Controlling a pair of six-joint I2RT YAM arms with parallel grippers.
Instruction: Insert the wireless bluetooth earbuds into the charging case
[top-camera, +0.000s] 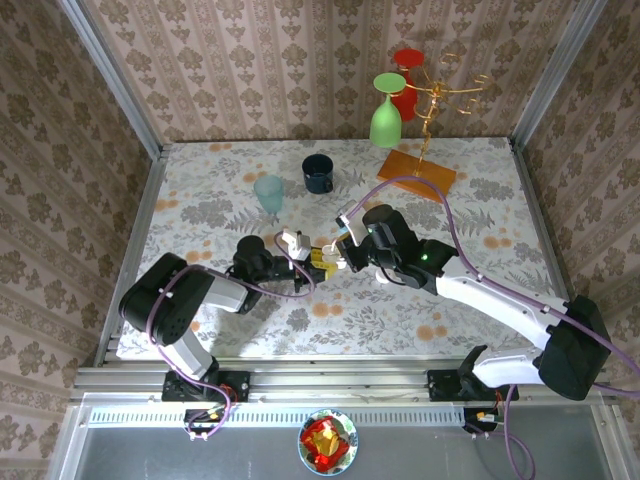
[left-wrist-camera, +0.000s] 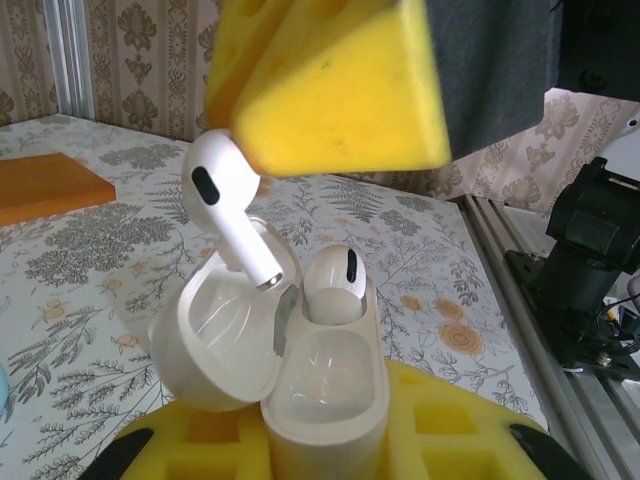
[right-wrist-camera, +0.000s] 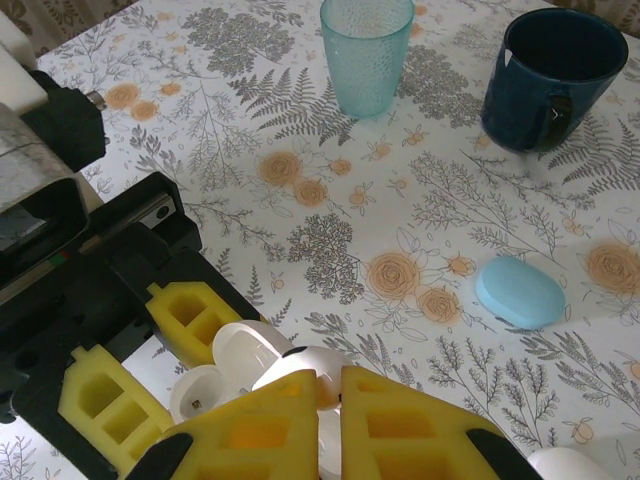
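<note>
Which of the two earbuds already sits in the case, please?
The earbud nestled in the case; the other earbud hangs above it, pinched by the right tool.

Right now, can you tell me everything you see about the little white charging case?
The charging case is a small, glossy white plastic pebble, standing upright and pinched between the left arm's yellow foam fingers. Its round lid is flipped open to one side. One white earbud already sits in a slot, head poking out. A second earbud, held by the other arm's yellow fingers, hangs just above the open case, stem pointing down.
</note>
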